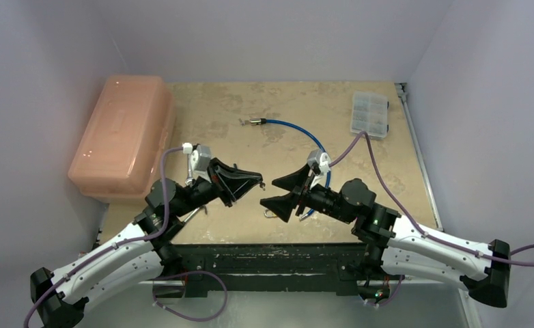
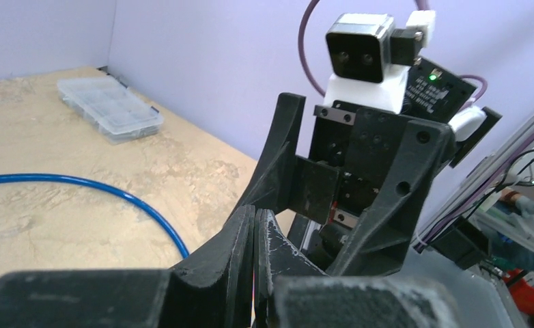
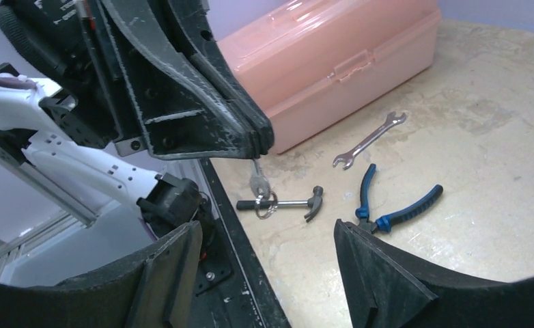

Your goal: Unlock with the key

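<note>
My left gripper is shut on the key, a small silvery key that hangs blade-up from its fingertips with a key ring dangling below. In the left wrist view the fingers are pressed together with only a thin sliver between them. My right gripper is open and empty, facing the left one a short gap away, its jaws wide apart in its own view. The brass padlock is not clearly in view; a small silvery loop lies under the right gripper.
A pink plastic box stands at the left. A small hammer, blue-handled pliers and a silver wrench lie near it. A blue cable crosses the middle. A clear compartment box sits back right.
</note>
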You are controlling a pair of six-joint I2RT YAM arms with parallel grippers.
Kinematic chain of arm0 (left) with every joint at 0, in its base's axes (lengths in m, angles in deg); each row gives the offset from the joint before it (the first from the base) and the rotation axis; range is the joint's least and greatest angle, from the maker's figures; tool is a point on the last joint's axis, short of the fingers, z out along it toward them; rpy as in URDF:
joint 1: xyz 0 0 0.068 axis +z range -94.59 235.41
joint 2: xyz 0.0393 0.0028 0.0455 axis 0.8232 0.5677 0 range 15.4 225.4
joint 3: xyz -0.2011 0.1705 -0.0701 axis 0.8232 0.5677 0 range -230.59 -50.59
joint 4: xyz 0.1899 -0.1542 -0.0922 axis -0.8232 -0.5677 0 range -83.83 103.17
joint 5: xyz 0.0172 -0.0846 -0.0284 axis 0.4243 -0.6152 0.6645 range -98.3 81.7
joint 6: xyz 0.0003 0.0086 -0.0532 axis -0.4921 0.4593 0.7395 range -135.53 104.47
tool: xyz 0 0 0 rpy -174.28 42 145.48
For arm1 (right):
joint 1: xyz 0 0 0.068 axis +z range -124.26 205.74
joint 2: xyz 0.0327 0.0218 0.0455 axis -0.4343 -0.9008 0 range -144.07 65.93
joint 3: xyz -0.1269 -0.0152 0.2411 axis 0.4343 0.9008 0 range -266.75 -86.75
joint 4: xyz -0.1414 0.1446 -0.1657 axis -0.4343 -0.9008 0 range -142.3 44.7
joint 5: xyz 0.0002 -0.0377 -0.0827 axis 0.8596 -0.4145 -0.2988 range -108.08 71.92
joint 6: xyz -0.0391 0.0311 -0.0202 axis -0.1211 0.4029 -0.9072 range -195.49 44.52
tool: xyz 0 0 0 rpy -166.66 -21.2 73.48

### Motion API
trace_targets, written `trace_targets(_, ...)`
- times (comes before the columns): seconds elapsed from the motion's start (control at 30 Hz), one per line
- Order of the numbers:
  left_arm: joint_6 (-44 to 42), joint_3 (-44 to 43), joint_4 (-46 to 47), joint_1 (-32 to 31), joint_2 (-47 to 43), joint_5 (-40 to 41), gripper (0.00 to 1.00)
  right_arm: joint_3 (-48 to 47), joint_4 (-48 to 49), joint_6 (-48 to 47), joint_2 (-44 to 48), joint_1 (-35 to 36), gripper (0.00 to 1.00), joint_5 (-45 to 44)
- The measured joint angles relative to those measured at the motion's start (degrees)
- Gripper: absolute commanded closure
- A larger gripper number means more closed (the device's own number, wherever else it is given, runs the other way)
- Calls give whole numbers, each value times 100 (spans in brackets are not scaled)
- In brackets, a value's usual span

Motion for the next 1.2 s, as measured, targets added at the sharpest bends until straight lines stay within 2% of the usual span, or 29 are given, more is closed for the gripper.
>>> trace_targets(0.17,164,13,306,0,0,0,100,-2,304,101,-245,-2,32,-103)
trace_targets(0.6,175,105,492,0,28,0,100,-168,570,125,-374,0,41,-101)
trace_targets(0.8,175,107,503,0,66,-2,100,-240,640,122,-387,0,52,-81)
trace_targets(1.1,177,107,529,0,79,-2,100,-291,658,122,-461,0,55,57)
trace_targets(1.2,179,107,551,0,81,-2,100,-291,669,122,-494,-2,60,63)
